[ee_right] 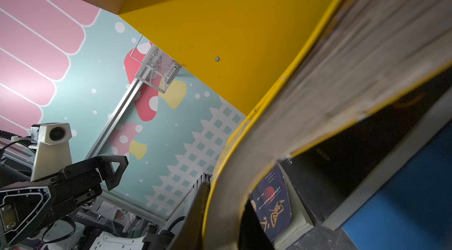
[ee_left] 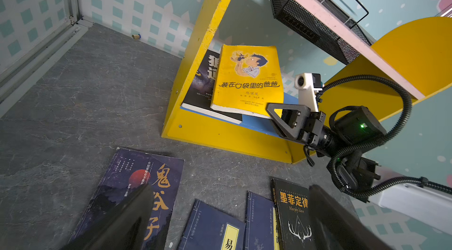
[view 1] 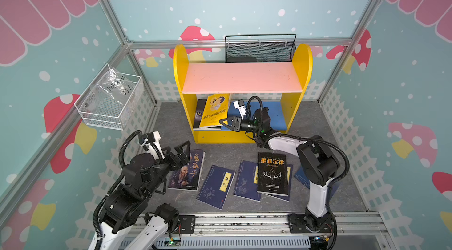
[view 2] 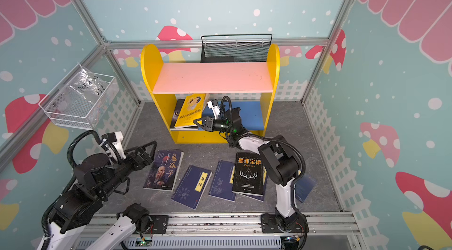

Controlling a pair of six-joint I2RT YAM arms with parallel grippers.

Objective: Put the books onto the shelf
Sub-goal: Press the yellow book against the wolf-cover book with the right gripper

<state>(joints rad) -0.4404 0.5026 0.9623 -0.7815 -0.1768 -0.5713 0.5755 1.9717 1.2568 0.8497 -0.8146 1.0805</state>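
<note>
1. Right gripper (view 1: pixel 222 122) is inside the lower tier of the shelf (view 1: pixel 220 137), jaws nearly closed and apparently pinching the near right corner of the yellow book (view 1: pixel 214 112).
2. In a top view that book lies at its 10 o'clock, long axis running 12 to 6, tilted on a black book (view 1: pixel 198 114) over the blue board (view 1: pixel 276 116).
3. At 9 o'clock the side panel (view 1: pixel 182 77) leaves room for a further push; the pink board (view 1: pixel 242 77) hangs overhead.
4. Left gripper (view 1: pixel 188 152), spread wide and empty, hovers at 7 o'clock over the red-moon book (view 1: pixel 187 173); navy books (view 1: pixel 217 186) lie on the floor (view 1: pixel 171 119) at 6 o'clock.
</note>
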